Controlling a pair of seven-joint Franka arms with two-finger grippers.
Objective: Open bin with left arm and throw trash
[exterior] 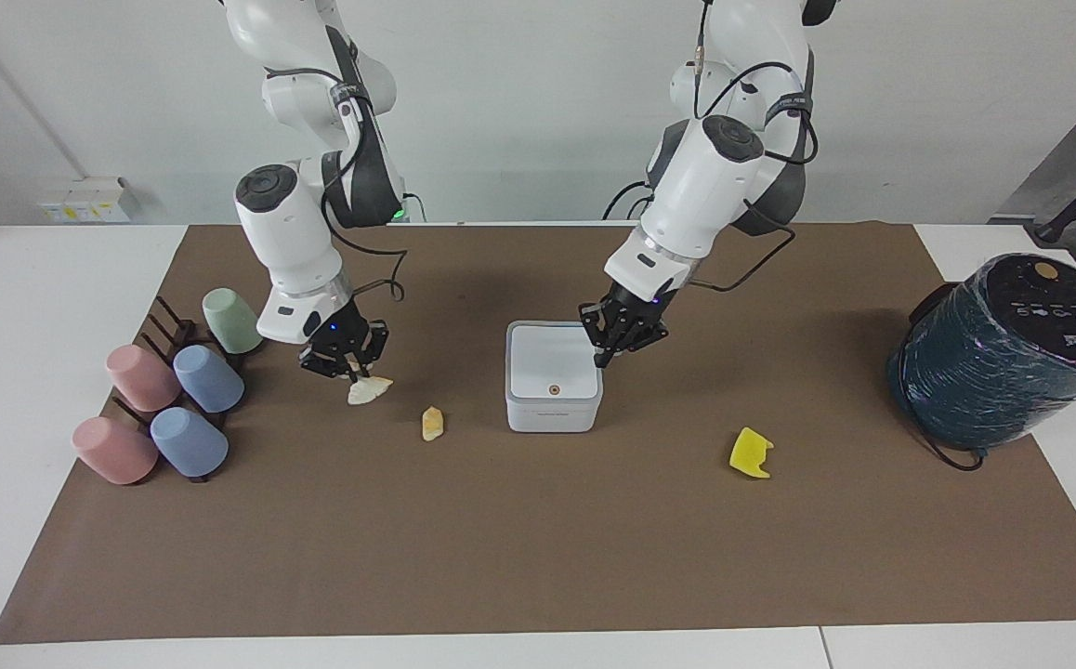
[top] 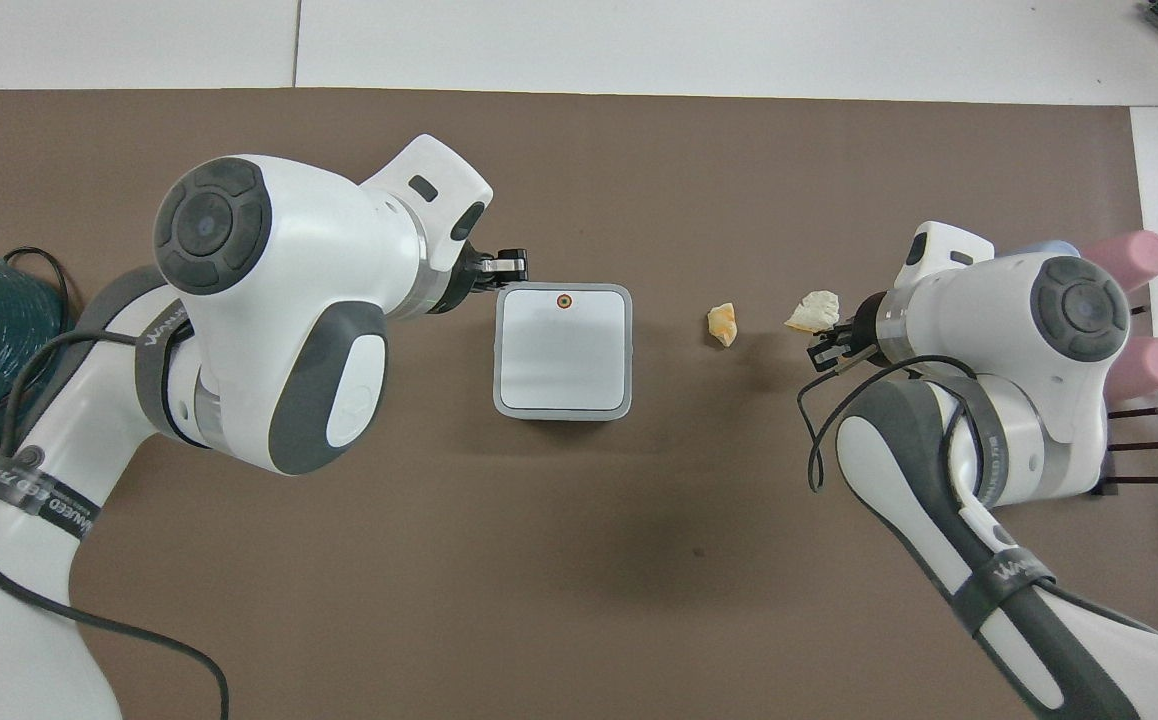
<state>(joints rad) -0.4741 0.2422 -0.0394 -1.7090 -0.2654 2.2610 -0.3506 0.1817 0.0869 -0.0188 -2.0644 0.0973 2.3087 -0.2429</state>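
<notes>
Holding the beige scrap [exterior: 369, 389] clamped in your right end effector [exterior: 352, 372] off the desk | left end effector [exterior: 605, 358], fingers together, was at the bin [exterior: 552, 390] lid's corner to open it

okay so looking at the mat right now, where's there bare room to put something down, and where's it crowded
The widest bare stretch of the brown mat lies farther from the robots than the bin and the yellow piece. Another bare strip runs between the bin and the arm bases. It is crowded at the cup rack, and under the beige scrap held up in the right gripper, beside the orange lump.

pastel cups [exterior: 171, 400] on rack | dark teal cylinder [exterior: 1003, 353] | brown mat [exterior: 538, 539]
</notes>
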